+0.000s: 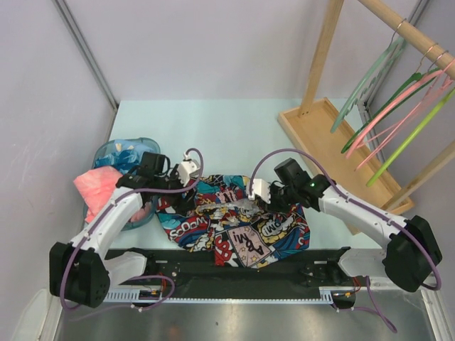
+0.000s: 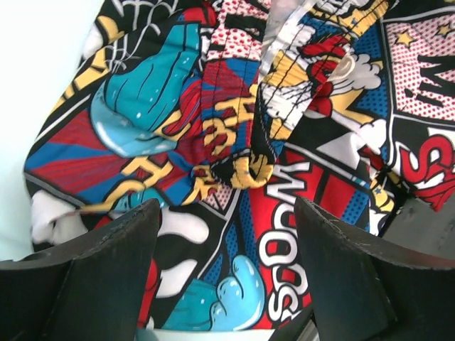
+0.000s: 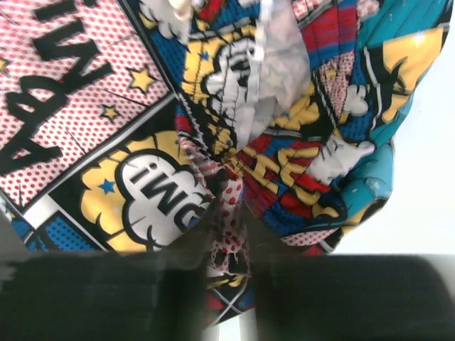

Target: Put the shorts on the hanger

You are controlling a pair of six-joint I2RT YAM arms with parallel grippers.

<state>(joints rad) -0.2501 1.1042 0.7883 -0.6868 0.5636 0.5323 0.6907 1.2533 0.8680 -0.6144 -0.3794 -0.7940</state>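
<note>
White-shelled arms (image 1: pixel 114 217) with black joints and bases, looping lilac cables (image 1: pixel 284 150), one green light (image 1: pixel 311 186)

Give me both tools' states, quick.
Left tool: open, over the comic-print fabric shorts.
Right tool: closed on a fold of the shorts.

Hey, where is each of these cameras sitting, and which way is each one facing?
Top external: above and behind the robot, looking down on the table; left arm and right arm show, bases at the bottom.
Left wrist: on the left arm, looking down at the shorts; the open left claw frames the bottom.
Right wrist: on the right arm, close over the shorts; the right claw pinches a fold.
Shared: all three see the shorts.
</note>
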